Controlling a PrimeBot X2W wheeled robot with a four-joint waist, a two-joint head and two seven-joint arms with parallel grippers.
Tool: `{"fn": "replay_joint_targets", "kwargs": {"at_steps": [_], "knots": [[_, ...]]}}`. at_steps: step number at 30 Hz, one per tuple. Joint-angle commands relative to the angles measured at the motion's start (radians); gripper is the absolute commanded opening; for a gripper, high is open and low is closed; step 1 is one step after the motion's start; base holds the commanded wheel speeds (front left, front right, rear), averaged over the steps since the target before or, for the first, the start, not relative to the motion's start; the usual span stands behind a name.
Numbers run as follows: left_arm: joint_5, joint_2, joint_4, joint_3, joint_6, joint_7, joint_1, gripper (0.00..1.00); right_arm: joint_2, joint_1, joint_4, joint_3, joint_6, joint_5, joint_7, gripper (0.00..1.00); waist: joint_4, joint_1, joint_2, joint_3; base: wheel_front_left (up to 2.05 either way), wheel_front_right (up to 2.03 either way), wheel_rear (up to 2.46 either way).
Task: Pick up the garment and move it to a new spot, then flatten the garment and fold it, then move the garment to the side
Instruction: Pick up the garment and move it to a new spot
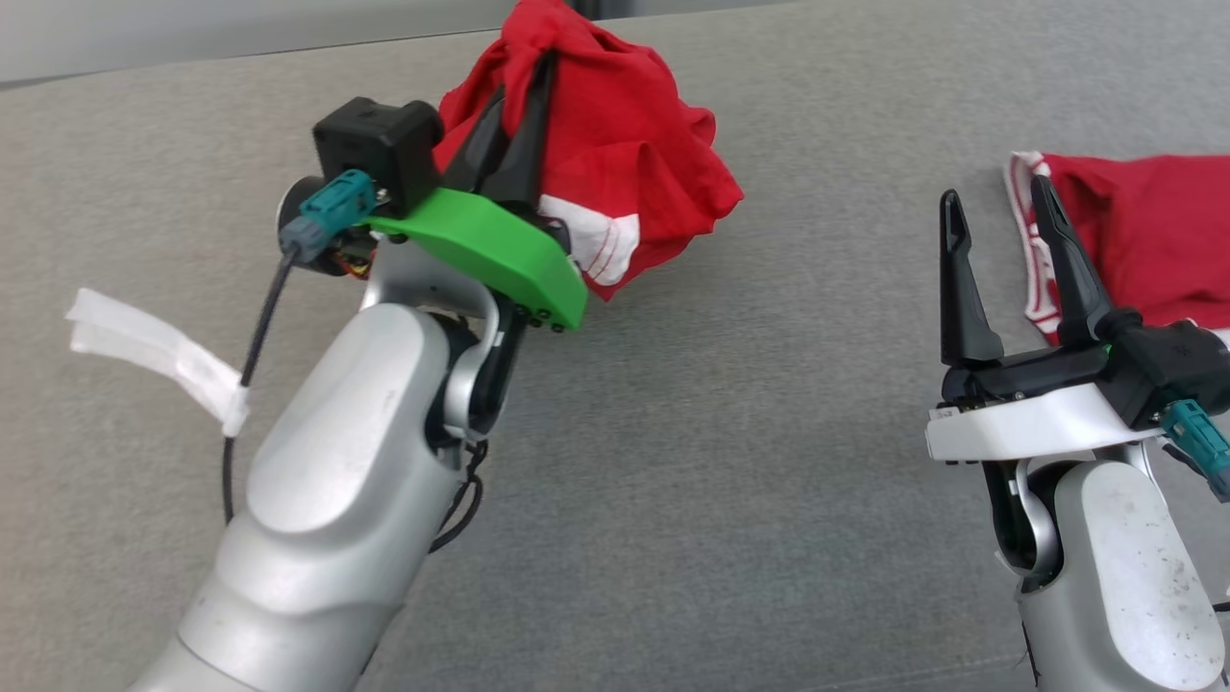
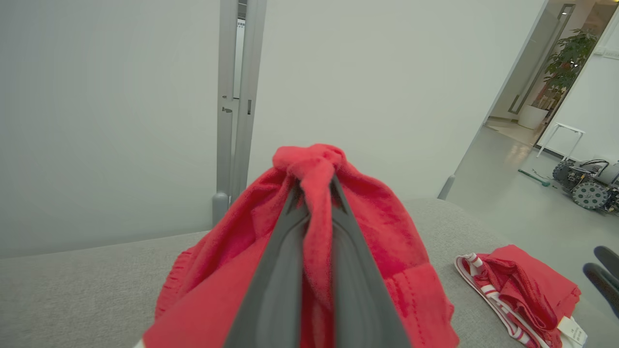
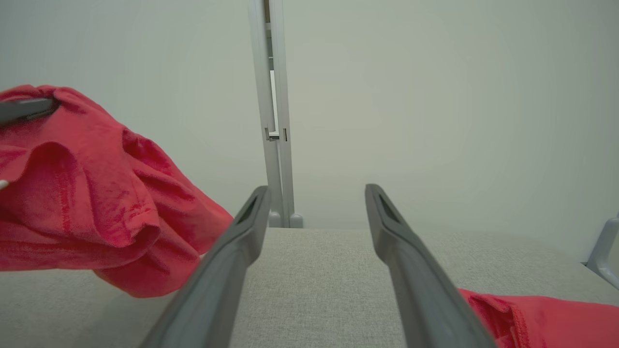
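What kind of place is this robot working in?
Probably an office or robotics lab, not a home: plain pale partition walls with a metal post, a potted plant, and a small wheeled machine parked on the smooth floor.

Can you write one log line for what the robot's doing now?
step: pick up | left gripper: shut on red garment, lifted | right gripper: open, empty | second red garment: on grey surface
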Motion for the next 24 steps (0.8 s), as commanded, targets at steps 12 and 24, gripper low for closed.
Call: {"fn": "replay_joint_targets", "kwargs": {"at_steps": [12,24], "knots": [[0.042,-0.046,0.229,-0.159,0.046,-0.083,-0.009,1.00,0.000,0.001,-0.021,0.015,-0.001,0.042,-0.005,1.00,-0.156,0.0000,-0.0001,0.059,0.00,0.00,0.00],[-0.052,-0.041,0.222,-0.191,0.071,-0.213,-0.022,1.00,-0.001,0.033,0.014,0.024,-0.001,0.020,-0.005,1.00,-0.058,0.0000,-0.0001,-0.008,0.00,0.00,0.00]]}}
